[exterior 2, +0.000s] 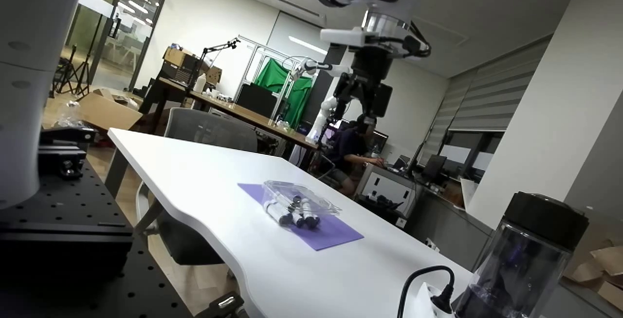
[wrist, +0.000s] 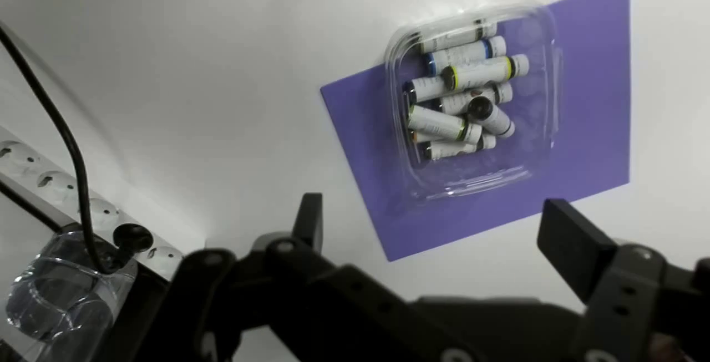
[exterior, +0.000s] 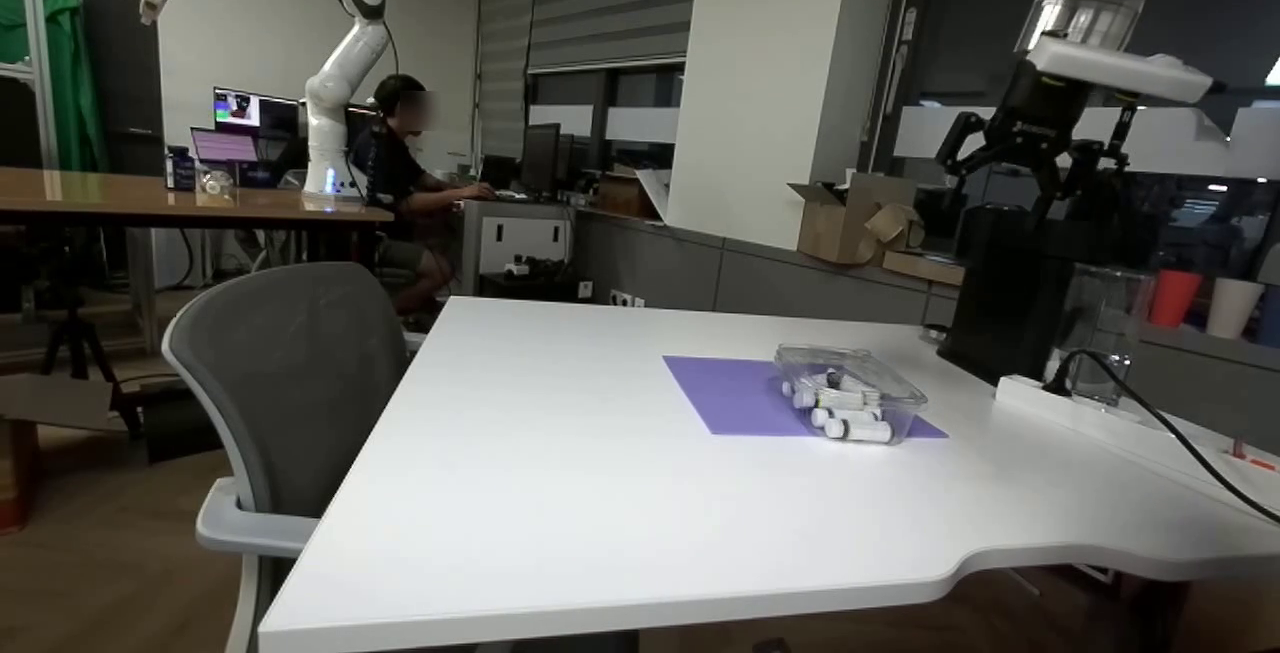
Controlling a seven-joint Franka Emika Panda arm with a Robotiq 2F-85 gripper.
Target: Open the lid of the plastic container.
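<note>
The smooth white table (exterior: 560, 493) ran out of frame in both exterior views; above it the tool (wrist: 438, 230) hung released and spread wide. Mostly on a thin purple sheet (wrist: 596, 90) sat the squarish plastic container (wrist: 527, 123), any lid hard to distinguish from its clear walls. Inside lay cylindrical bottles (wrist: 485, 72), their white labels (wrist: 435, 122) unreadable.

Grey chair (exterior: 310, 383); striped blinds (exterior: 615, 13); brown floor (exterior: 100, 583).
</note>
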